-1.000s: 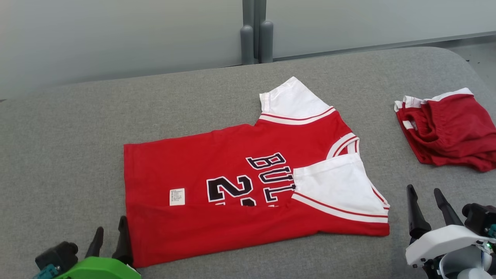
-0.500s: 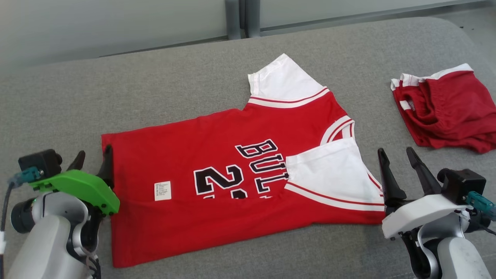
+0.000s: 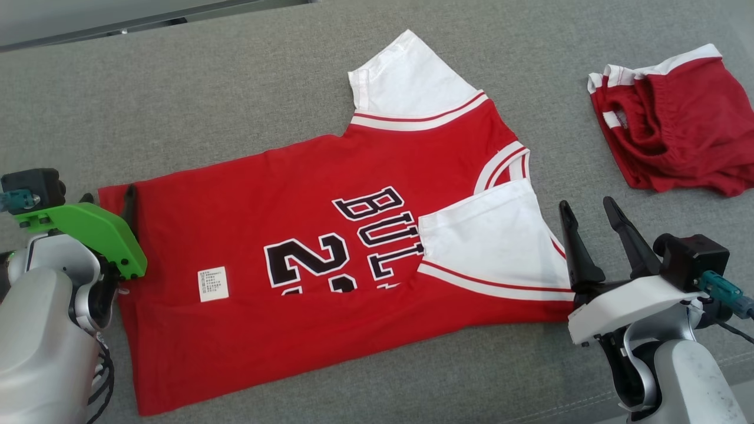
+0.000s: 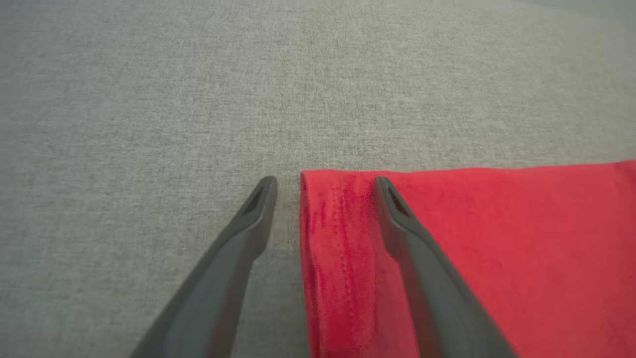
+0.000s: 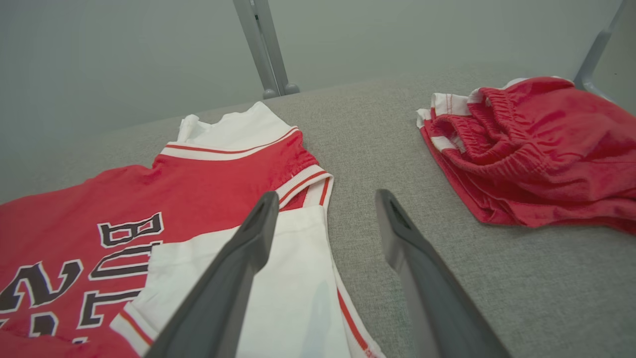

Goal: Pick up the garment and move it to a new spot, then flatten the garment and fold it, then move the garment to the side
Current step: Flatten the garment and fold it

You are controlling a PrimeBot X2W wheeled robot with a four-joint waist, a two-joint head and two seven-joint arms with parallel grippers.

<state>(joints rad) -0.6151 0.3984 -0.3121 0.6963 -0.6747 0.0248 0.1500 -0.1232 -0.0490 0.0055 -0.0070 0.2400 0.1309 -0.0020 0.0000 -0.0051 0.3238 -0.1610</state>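
Note:
The garment (image 3: 330, 235) is a red jersey with white sleeves and black lettering, spread on the grey cushion (image 3: 235, 88). Its near edge is folded up over the number, and one white sleeve (image 3: 489, 235) lies across the chest. My left gripper (image 3: 109, 195) is open at the far left corner of the hem. In the left wrist view, the left gripper (image 4: 324, 181) straddles that corner of the garment (image 4: 497, 248), one finger over grey fabric and one over red cloth. My right gripper (image 3: 586, 204) stands open just right of the folded sleeve, holding nothing. In the right wrist view, the right gripper (image 5: 326, 195) points past the garment's (image 5: 198, 189) collar.
Crumpled red shorts (image 3: 677, 129) with white trim lie at the far right of the cushion; the right wrist view shows the shorts (image 5: 536, 154) beyond my right finger. A pale wall and a metal post (image 5: 263, 49) stand behind the cushion.
The head camera has tipped down, shifting the whole picture. My left gripper has moved forward along the hem to its far corner. My right gripper has moved forward beside the sleeve.

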